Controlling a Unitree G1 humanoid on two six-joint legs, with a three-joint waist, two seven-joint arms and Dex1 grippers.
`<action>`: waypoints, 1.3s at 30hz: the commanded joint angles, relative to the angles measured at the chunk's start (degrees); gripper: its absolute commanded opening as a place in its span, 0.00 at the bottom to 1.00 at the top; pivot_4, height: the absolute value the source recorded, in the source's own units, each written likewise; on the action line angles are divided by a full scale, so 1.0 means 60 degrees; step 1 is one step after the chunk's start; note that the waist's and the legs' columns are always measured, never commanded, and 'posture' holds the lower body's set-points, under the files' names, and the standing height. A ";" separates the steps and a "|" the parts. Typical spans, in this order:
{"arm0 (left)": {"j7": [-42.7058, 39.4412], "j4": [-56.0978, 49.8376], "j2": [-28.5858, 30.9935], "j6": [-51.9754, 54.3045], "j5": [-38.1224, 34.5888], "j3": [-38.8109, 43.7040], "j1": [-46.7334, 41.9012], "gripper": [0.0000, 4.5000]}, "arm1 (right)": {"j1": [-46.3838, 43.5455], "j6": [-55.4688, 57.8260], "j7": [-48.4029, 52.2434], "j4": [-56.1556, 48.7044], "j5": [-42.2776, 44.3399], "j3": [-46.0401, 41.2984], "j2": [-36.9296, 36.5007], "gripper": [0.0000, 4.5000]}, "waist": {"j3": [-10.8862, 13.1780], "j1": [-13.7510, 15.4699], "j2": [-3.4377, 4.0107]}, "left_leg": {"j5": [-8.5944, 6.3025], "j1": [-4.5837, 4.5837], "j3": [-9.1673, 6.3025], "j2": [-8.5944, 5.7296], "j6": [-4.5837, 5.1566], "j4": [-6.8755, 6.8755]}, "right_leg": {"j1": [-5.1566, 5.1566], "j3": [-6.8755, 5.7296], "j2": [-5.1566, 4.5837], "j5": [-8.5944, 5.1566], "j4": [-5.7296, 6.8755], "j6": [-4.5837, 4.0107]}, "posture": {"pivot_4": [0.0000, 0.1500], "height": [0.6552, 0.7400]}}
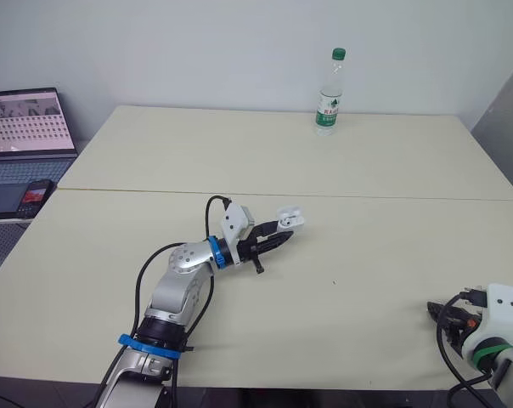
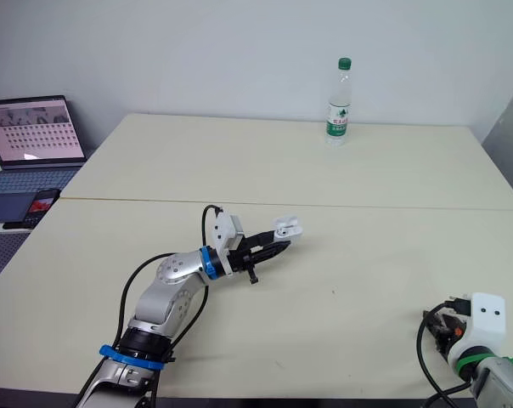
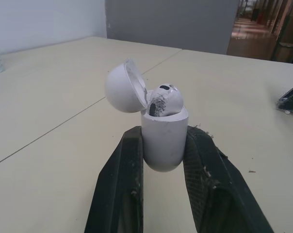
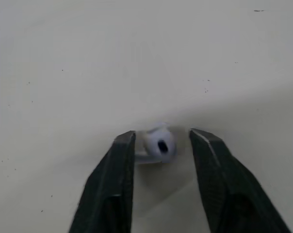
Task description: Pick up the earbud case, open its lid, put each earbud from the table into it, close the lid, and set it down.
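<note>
My left gripper (image 1: 284,231) is shut on the white earbud case (image 1: 290,219), holding it just above the middle of the table. In the left wrist view the case (image 3: 164,141) sits between the two black fingers, its lid (image 3: 123,87) hinged open to one side. One white earbud (image 3: 165,99) rests in the case's top. My right gripper (image 1: 433,310) is low over the table near the front right corner. Its fingers stand open on either side of a second white earbud (image 4: 160,144) lying on the table, with a small gap on each side.
A clear water bottle (image 1: 328,92) with a green cap stands at the table's far side. An open laptop (image 1: 27,127) and a phone (image 1: 36,194) lie on a side surface to the left. A seam (image 1: 392,196) runs across the table.
</note>
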 commanded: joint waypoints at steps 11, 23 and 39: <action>-0.0001 -0.0214 -0.0061 -0.0172 -0.0008 -0.0009 -0.0089 0.17 | -0.0071 -0.0615 0.1013 0.0053 0.0479 0.0386 -0.1838 0.07 | 0.0001 -0.0003 -0.0001 | 0.0000 0.0001 0.0009 -0.0003 0.0000 0.0000 | -0.0001 0.0000 -0.0001 -0.0002 -0.0002 0.0004 | 1.00 0.95; 0.0157 -0.0340 -0.0154 -0.0150 0.0019 -0.0007 -0.0066 0.17 | -0.1583 -1.0622 0.8333 0.4990 -0.2228 0.4748 -0.8687 0.07 | 0.0026 -0.0031 -0.0046 | 0.0000 0.0005 0.0002 -0.0008 0.0002 0.0000 | 0.0011 -0.0009 0.0016 -0.0004 -0.0031 0.0013 | 1.00 0.95; 0.0745 -0.1109 0.0021 0.0082 0.0004 0.0168 0.0470 0.17 | -0.9043 -1.9784 1.2269 1.1777 -0.4574 1.0825 -0.8302 0.07 | 0.0075 0.0038 -0.0049 | 0.0000 0.0008 0.0015 -0.0007 0.0001 0.0001 | 0.0003 0.0001 -0.0078 0.0029 -0.0009 -0.0041 | 1.00 0.95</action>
